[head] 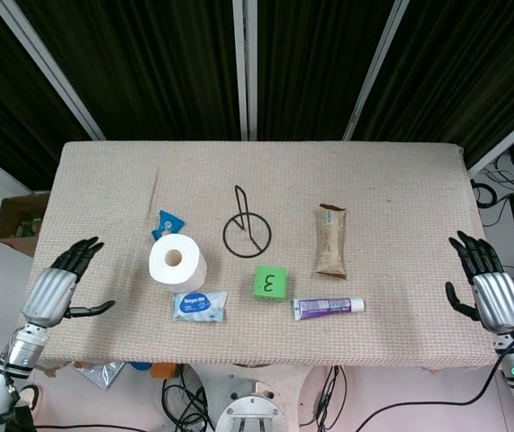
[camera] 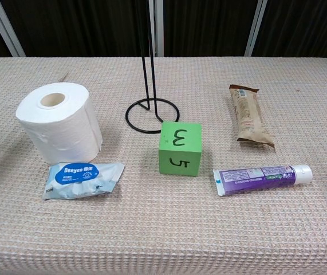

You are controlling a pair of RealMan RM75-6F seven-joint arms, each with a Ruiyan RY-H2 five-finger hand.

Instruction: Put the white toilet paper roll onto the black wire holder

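From the head view I saw my left hand (head: 56,290) low at the near-left edge of the worktop (head: 392,180), fingers spread apart and holding nothing. My right hand (head: 484,286) sat just off the near-right corner, likewise spread and empty. The white toilet paper roll (head: 177,261) stood on end left of centre, core hole facing up, well apart from both hands. The black wire holder (head: 246,227) stood upright just to its right, not touching it, its ring base flat on the cloth. A small blue packet (head: 166,222) lay just behind the roll, and a wet-wipe pack (head: 200,306) just in front of it. A green cube (head: 270,282) marked 3 sat in front of the holder, a toothpaste tube (head: 328,308) to its right, and a brown snack bar (head: 332,239) behind the tube.

From the chest view neither hand showed. The roll (camera: 59,121) stood at left with the wipe pack (camera: 82,178) close against its front. The holder's (camera: 150,97) rod rose out of the top of the picture, with the cube (camera: 180,148) just in front of its ring.
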